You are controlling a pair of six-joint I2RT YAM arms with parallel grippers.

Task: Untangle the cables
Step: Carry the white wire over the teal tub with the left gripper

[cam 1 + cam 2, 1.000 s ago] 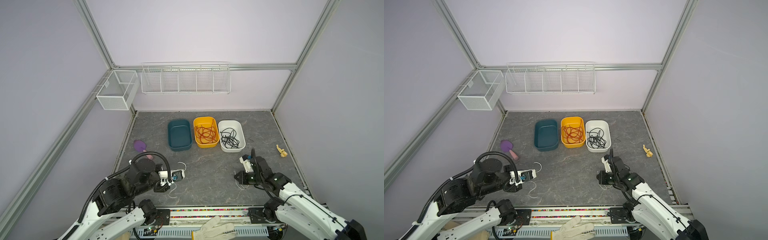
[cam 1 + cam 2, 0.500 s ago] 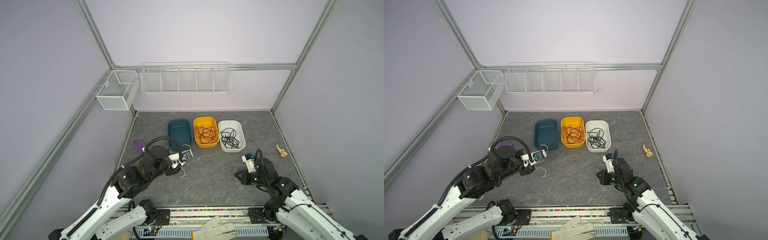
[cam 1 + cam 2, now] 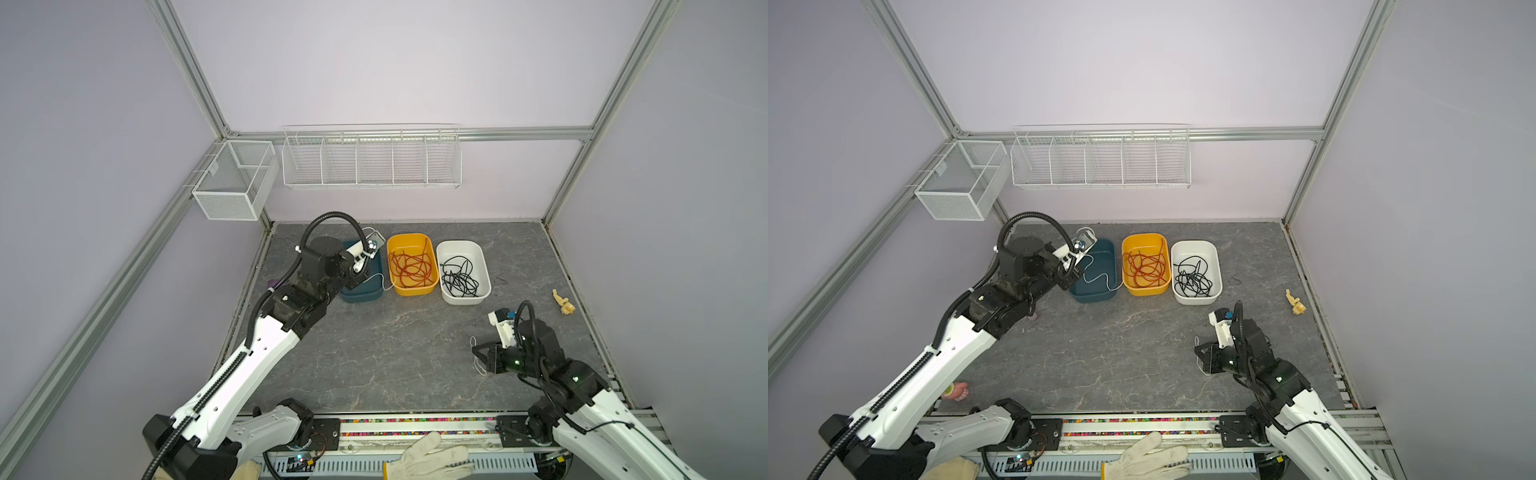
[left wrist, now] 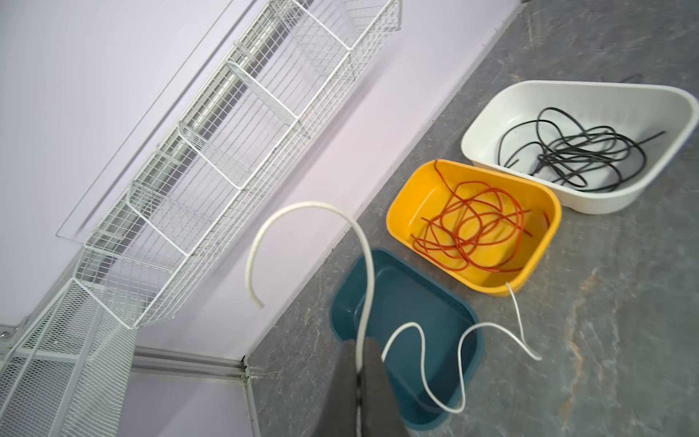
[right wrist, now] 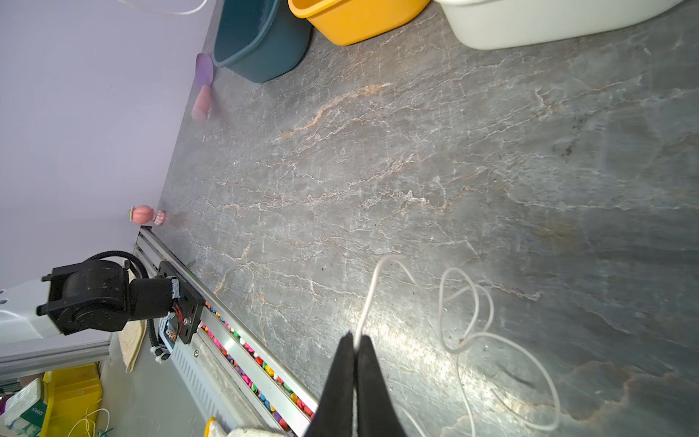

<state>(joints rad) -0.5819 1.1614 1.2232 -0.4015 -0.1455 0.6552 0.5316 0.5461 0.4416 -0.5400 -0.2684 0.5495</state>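
While my left gripper (image 4: 362, 346) is clamped tight on thin white cable (image 4: 366, 265), one end hooks up past fingertips, rest snakes in waves over teal bin (image 4: 472, 363) below, tail ending just beside yellow bin (image 4: 548, 234). Right gripper (image 5: 355, 338) pinched closed on second white cable (image 5: 368, 299); looped slack on table (image 5: 416, 170) beside it. Red-orange cables (image 4: 472, 230) piled in yellow bin, black cables (image 4: 578, 151) in white bin (image 4: 605, 200) beyond.
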